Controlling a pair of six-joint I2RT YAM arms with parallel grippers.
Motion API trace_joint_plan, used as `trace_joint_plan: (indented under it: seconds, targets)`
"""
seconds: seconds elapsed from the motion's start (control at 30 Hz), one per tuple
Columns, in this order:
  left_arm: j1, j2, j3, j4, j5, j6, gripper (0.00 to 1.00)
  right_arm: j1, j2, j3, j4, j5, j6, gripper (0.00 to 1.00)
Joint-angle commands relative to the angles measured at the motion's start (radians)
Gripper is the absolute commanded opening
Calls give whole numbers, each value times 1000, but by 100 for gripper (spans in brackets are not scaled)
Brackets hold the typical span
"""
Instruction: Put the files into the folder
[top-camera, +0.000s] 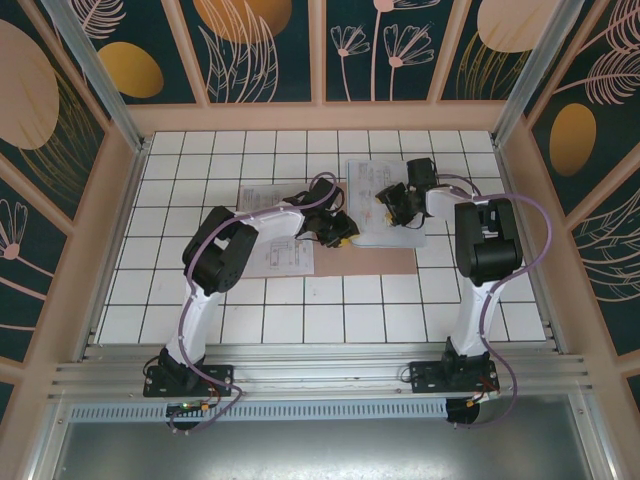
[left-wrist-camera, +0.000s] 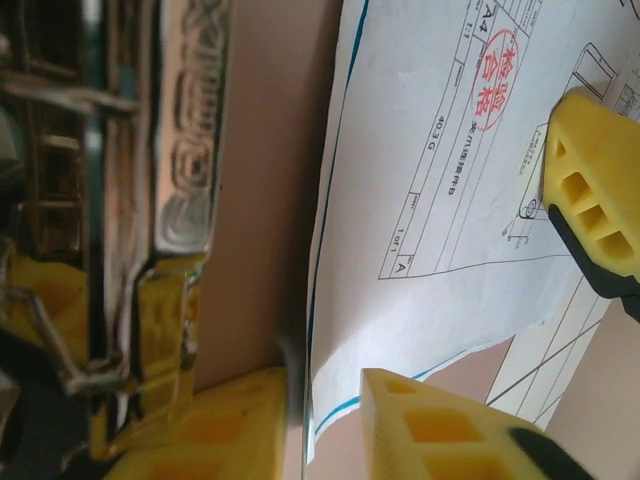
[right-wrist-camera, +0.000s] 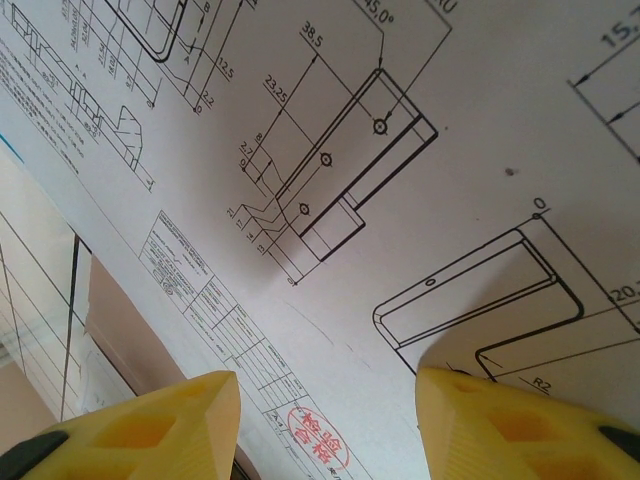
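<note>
We're looking down on a white desk (top-camera: 330, 310) ruled in a dark grid, boxed in by walls (top-camera: 260, 50) painted teal with pale leaves and orange discs.

One folder (top-camera: 385, 260) lies flat mid-desk: thin pinkish-brown card, plain and unmarked. We count two lots of paper. A single white sheet (top-camera: 270, 258) with line drawings lies at the folder's left end, partly under the left arm. A pile of printed sheets (top-camera: 372, 185) sits at the right, its near edge overlapping the card.

Close in on the left wrist view, the top sheet carries table boxes and one red stamp (left-wrist-camera: 495, 85). A thin blue edge (left-wrist-camera: 313, 330) peeks out beneath it, and the white gridded desk shows below that. One shiny metal clip (left-wrist-camera: 185, 140) with raised lettering lies against the brown card.

The left hand (top-camera: 340, 235) is down at the pile's left edge, its two yellow fingers a narrow gap apart, and the paper's edge runs into that gap (left-wrist-camera: 322, 385).

The right hand (top-camera: 392, 208) is over the pile, fingers half open (right-wrist-camera: 328, 385) above drawings of brackets with dimension figures. We cannot tell whether its tips touch the paper.
</note>
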Motion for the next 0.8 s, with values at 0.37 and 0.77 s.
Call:
trace_joint_plan:
  seconds: [0.37, 0.77]
  targets:
    - [-4, -21, -36, 48, 14, -66, 0, -1, -75, 62, -74, 49, -63, 69]
    - [7, -161, -240, 197, 59, -194, 0, -3, -196, 33, -116, 45, -106, 70]
